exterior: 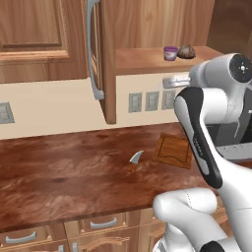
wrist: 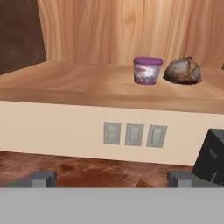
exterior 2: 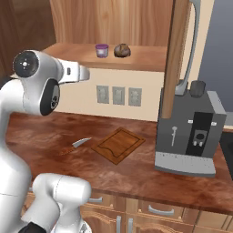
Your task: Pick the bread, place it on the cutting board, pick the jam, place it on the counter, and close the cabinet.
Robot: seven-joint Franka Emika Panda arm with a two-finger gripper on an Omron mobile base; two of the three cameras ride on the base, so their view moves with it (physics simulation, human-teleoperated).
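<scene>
The jam [wrist: 147,70], a small purple-lidded jar, stands on the light wooden shelf of the open cabinet [exterior: 107,59]. The bread [wrist: 183,71], a brown-grey lump, sits just right of it. Both also appear on the shelf in the base views: jam [exterior: 171,53] [exterior 2: 102,50], bread [exterior: 187,51] [exterior 2: 122,50]. My gripper [wrist: 113,179] is open, its fingertips wide apart, held in the air in front of and below the shelf, apart from both items. The cutting board [exterior: 173,150] [exterior 2: 118,144] lies bare on the dark counter [exterior: 64,172] [exterior 2: 136,175].
A curved knife [exterior: 135,160] [exterior 2: 79,143] lies on the counter left of the board. A grey coffee machine [exterior 2: 191,132] stands to the board's right. The open cabinet door [exterior 2: 179,45] with its bar handle [exterior 2: 195,36] juts out over the counter. Wall outlets [wrist: 134,134] sit under the shelf.
</scene>
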